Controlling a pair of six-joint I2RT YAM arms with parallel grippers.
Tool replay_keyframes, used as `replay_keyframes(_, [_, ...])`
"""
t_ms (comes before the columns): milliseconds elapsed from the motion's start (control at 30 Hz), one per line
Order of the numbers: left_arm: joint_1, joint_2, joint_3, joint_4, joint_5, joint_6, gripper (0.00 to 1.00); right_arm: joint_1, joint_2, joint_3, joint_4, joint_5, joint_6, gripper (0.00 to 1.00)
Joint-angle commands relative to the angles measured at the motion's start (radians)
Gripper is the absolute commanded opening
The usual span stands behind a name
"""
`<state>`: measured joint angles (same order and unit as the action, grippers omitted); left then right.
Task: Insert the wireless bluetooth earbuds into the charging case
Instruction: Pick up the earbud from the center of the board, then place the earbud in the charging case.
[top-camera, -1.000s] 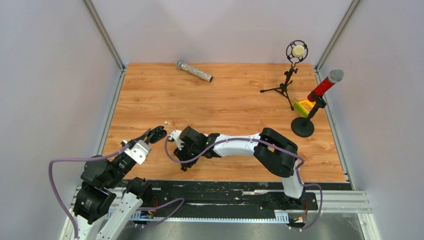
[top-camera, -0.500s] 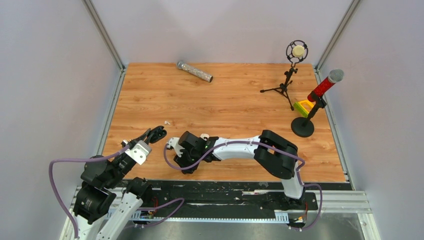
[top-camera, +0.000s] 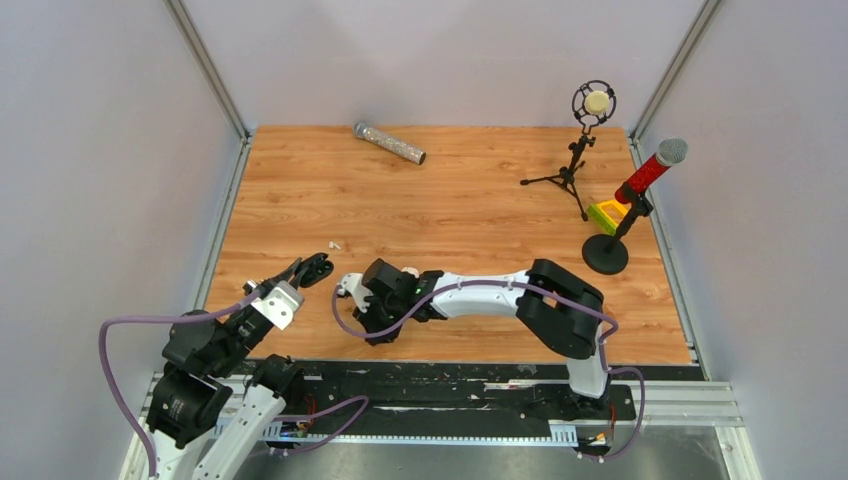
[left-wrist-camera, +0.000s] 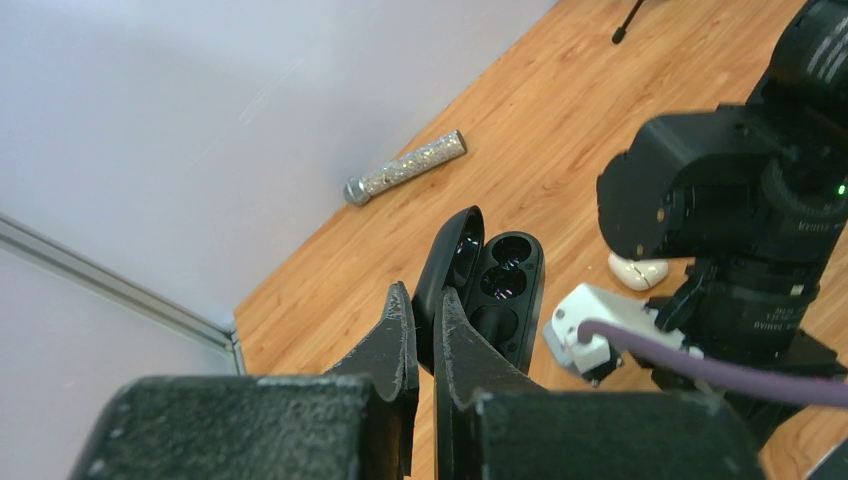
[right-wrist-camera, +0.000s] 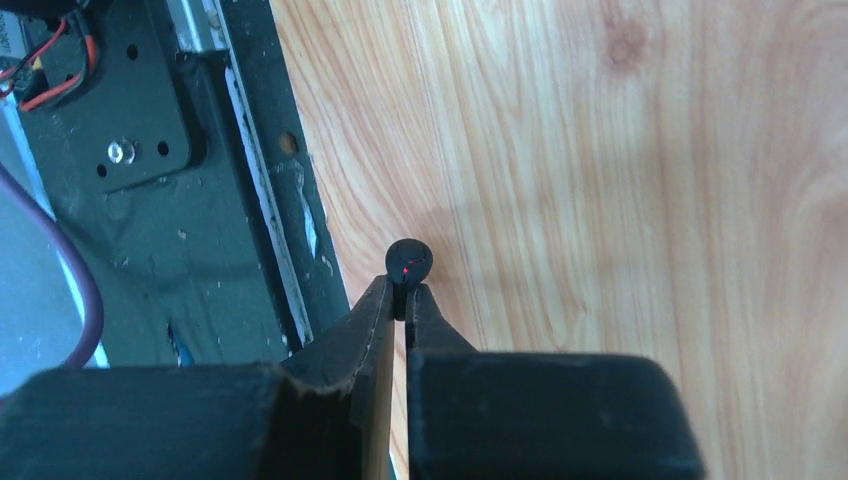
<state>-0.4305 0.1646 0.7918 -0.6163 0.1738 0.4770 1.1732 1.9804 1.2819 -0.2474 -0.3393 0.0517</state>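
Seen from above, the left tool (top-camera: 298, 272) is pinched narrow on the open charging case (top-camera: 317, 267) near the front-left corner of the table (top-camera: 450, 200). The right tool (top-camera: 347, 288) hangs just beside the case, at about its 4 o'clock.

Through the left wrist camera, the case (left-wrist-camera: 497, 285) is gripped by its edge with the lid swung up. Both wells look empty. A white rounded thing shows at the case's 3 o'clock.

Through the right wrist camera, the right tool (right-wrist-camera: 401, 296) is closed tight on the black earbud (right-wrist-camera: 408, 262), caught only at the very tips, low over the wood.

That hold looks slight to me, so the carry wants to be slow. I'd bring the bud over a well, match its tilt to the socket and seat it gently before letting go. The left tool should hold the case firm throughout.
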Motion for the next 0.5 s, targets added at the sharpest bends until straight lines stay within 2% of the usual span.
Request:
replay_keyframes(0, [0.003, 0.009, 0.015, -0.017, 0.019, -0.007, 0.00, -0.045, -0.182, -0.047, -0.013, 0.009, -0.079, 0.00])
replay_keyframes(200, [0.003, 0.011, 0.018, -0.083, 0.187, 0.041, 0.00, -0.053, -0.503, -0.170, -0.017, 0.160, -0.300, 0.00])
replay_keyframes(333, [0.003, 0.023, 0.021, -0.111, 0.265, 0.063, 0.00, -0.053, -0.660, -0.157, -0.043, 0.082, -0.404, 0.00])
replay_keyframes(467, [0.003, 0.051, 0.025, -0.158, 0.343, 0.108, 0.00, -0.029, -0.715, -0.117, -0.039, 0.031, -0.469, 0.00])
